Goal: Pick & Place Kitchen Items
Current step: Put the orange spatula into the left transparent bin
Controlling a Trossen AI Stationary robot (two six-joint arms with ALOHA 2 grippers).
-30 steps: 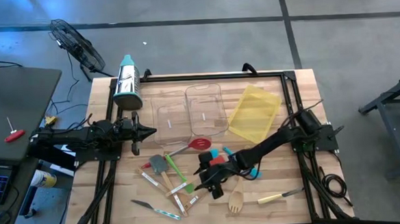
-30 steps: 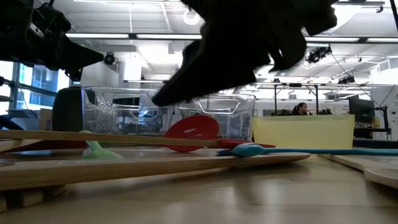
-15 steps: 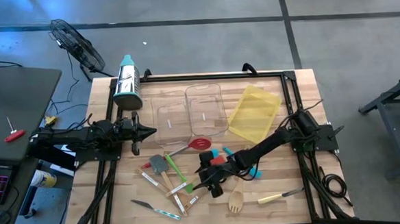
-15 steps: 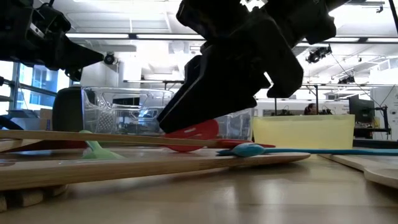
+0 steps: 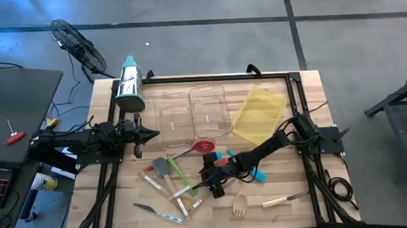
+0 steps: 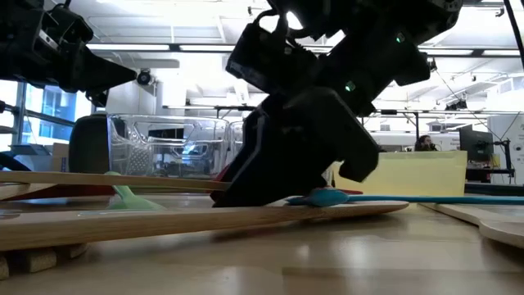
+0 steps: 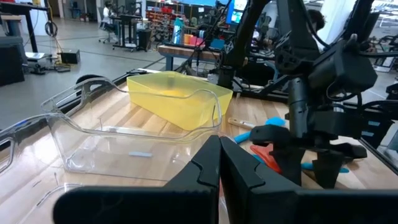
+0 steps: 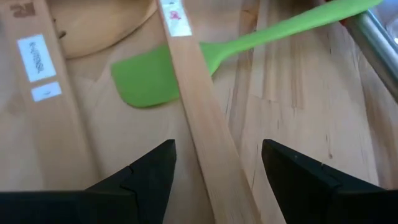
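1. The wooden worktop (image 5: 307, 94) has bare boards along its right side and far right corner. Its middle is taken up by two clear bins (image 5: 193, 114) and a yellow bin (image 5: 259, 114).
2. The kitchen items (image 5: 176, 182) lie scattered on the near half. A wooden fork (image 5: 239, 206) and a small knife (image 5: 285, 200) lie close to the near edge.
3. The right gripper (image 5: 214, 187) is down among the utensils, jaws apart and holding nothing.
4. From the right wrist, a wooden handle (image 8: 199, 118) runs between the open jaws, crossing over a green spatula (image 8: 149, 81) just beyond them. Another labelled wooden piece (image 8: 43, 93) lies alongside.
5. A teal spatula (image 6: 327, 197) lies just beside the gripper, seen from worktop level.
6. The left gripper (image 5: 149, 135) waits at the left, beside the clear bins, jaws pressed together and empty.
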